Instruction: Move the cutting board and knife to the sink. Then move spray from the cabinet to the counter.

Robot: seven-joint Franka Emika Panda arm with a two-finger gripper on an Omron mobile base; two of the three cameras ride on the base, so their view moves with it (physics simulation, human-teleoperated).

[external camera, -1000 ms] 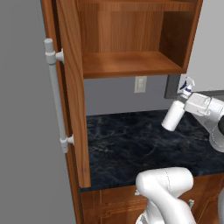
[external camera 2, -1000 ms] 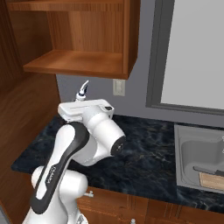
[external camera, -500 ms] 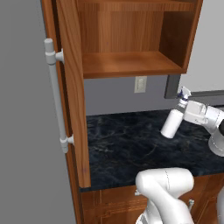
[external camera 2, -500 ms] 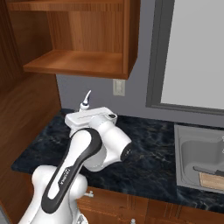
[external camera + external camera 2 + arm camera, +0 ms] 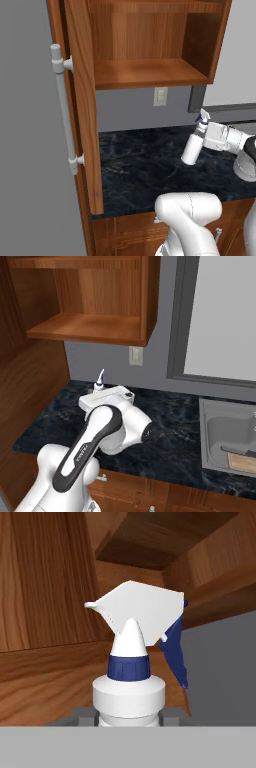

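We have the wall cabinet [image 5: 150, 60] open and bare-shelved above the black marble counter [image 5: 145, 165], with the sink [image 5: 220, 436] off to the right already holding the cutting board [image 5: 242, 462] and knife [image 5: 240, 452]. Our gripper [image 5: 212, 136] is clamped on the spray bottle [image 5: 192, 147], hanging tilted just above the counter. We judge it best to right the bottle, lower gently, then release.

2 base views flank counter [image 5: 145, 165]; hand view close.
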